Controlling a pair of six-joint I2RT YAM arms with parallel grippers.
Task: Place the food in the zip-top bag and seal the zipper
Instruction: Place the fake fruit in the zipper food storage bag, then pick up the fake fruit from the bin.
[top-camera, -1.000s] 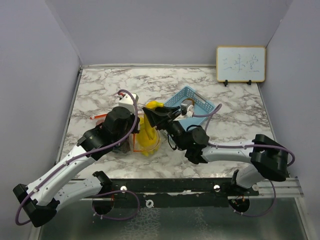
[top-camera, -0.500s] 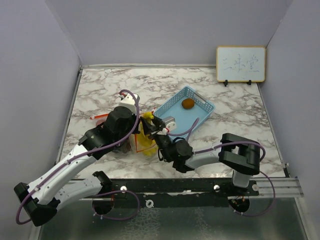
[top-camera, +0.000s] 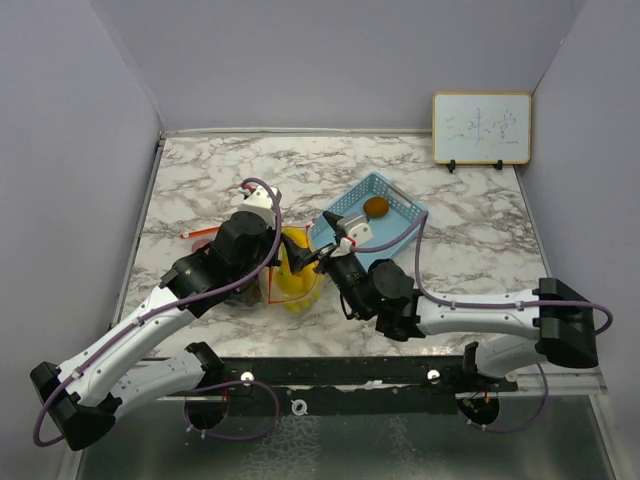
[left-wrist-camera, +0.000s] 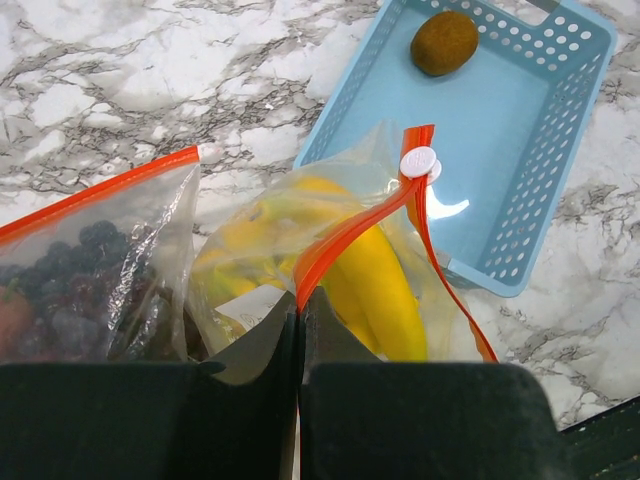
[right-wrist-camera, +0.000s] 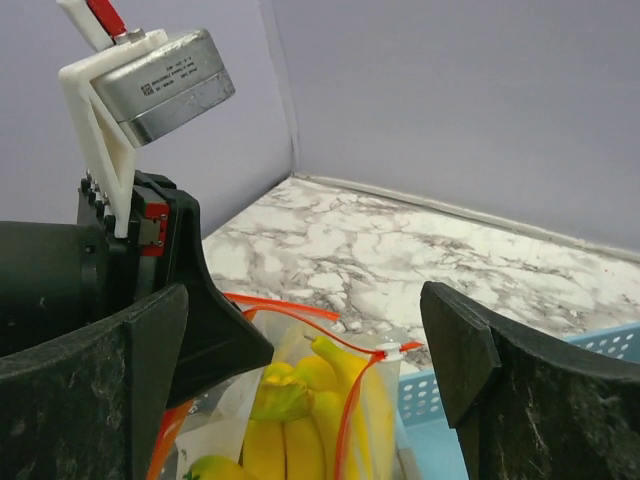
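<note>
Overhead and wrist views, bagging station. Centrally, the zip-top bag stands on the marble table between the two arms, just beside the near left corner of the blue mesh basket. Its mouth faces upward and gapes, with the orange zipper strips apart along most of their length. The white slider sits at the end of the zipper nearest the basket.

The left gripper is clamped onto the bag's rim, and one orange strip emerges from between its closed fingers. The right gripper hangs above the bag's mouth, facing the left gripper, with its fingers spread wide and nothing between them.

The bananas lie inside the bag, pressed against its clear wall on the basket side. The grape cluster shows dark through the plastic of a separate bag on the opposite side (a reddish patch at the picture's edge beside it is too blurred to name).

A brown oval fruit rests on the basket floor near the far end, well apart from the bag. A small whiteboard stands at the table's far right corner against the wall.
</note>
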